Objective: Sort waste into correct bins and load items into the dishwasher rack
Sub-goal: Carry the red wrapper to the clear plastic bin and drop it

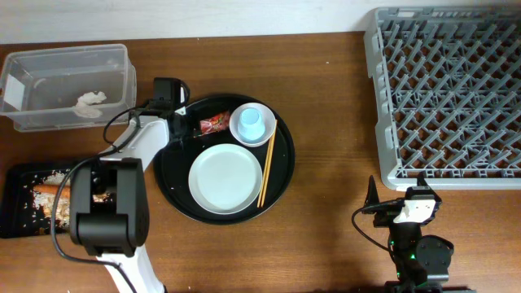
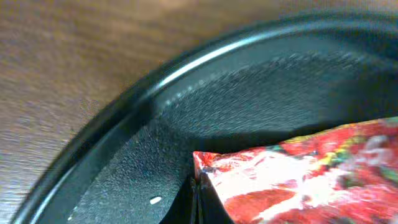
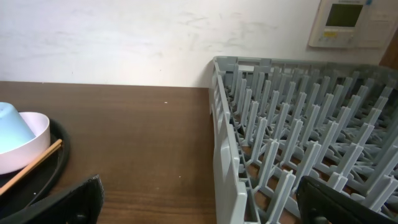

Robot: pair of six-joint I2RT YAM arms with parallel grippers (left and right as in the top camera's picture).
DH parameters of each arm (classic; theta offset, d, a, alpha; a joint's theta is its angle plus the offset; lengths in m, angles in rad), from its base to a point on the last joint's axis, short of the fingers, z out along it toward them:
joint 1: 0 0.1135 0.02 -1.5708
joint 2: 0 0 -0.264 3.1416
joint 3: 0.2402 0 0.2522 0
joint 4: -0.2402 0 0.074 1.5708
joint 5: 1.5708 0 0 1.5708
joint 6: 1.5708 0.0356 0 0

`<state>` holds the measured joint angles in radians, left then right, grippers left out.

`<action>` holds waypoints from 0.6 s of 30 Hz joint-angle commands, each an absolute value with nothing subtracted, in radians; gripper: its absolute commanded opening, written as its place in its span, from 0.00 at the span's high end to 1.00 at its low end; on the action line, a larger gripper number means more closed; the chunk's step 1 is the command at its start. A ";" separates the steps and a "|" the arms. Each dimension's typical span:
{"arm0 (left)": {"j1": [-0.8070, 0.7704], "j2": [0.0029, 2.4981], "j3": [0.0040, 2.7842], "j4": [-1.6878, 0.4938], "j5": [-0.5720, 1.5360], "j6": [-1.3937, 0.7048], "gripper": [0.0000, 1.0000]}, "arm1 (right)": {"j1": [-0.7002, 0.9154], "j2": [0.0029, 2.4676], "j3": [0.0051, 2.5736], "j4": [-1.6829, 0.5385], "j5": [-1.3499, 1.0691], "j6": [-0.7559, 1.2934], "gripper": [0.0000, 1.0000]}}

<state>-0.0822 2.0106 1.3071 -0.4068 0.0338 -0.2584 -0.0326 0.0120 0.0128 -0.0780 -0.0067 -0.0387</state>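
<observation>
The red wrapper (image 1: 215, 124) lies at the back left of the round black tray (image 1: 171, 191). My left gripper (image 1: 192, 123) is at its left edge; in the left wrist view the fingers (image 2: 198, 193) are pressed together on the corner of the wrapper (image 2: 298, 177). The white plate (image 1: 225, 177), the chopsticks (image 1: 266, 169) and the light blue cup (image 1: 251, 122), which sits in the small white bowl (image 1: 238, 134), are on the same tray. My right gripper (image 1: 397, 191) is open and empty by the front left corner of the grey rack (image 1: 444, 89).
The clear tub (image 1: 65, 61) at the back left holds a crumpled white tissue (image 1: 91, 100). The flat black tray (image 1: 12, 224) at the front left holds rice, brown scraps and an orange piece (image 1: 46, 189), partly hidden by my left arm. The rack wall (image 3: 224, 155) is close to my right gripper.
</observation>
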 commanded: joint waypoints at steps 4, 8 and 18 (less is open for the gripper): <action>-0.072 1.792 1.315 -0.396 0.044 -0.293 1.00 | -0.027 0.003 0.006 -0.082 0.001 -0.045 0.02; 0.019 1.694 1.315 -0.324 0.037 -0.355 0.99 | -0.027 0.003 0.006 -0.081 0.001 -0.045 0.02; 0.254 1.683 1.314 -0.202 0.016 -0.430 0.99 | -0.027 0.003 0.006 -0.082 0.001 -0.045 0.02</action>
